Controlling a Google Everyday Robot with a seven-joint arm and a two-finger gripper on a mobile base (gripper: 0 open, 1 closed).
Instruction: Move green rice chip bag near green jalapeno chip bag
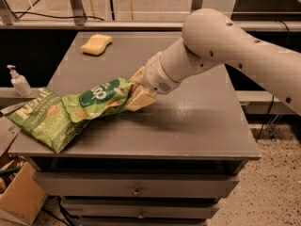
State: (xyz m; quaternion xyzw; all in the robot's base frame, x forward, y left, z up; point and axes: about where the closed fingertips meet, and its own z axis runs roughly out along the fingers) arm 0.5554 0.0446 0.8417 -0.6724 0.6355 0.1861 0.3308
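The grey table (197, 126) carries everything. The white arm (225, 46) slants down from the right, wrist pointing left and low. Its gripper (135, 89) has both fingers (141, 99) opening wide at the right end of the green rice chip bag (96, 100). The bag stretches left from them, its far end overlapping the green jalapeno chip bag (40, 121) at the table's left edge. A yellow sponge (96, 44) lies well behind the fingers.
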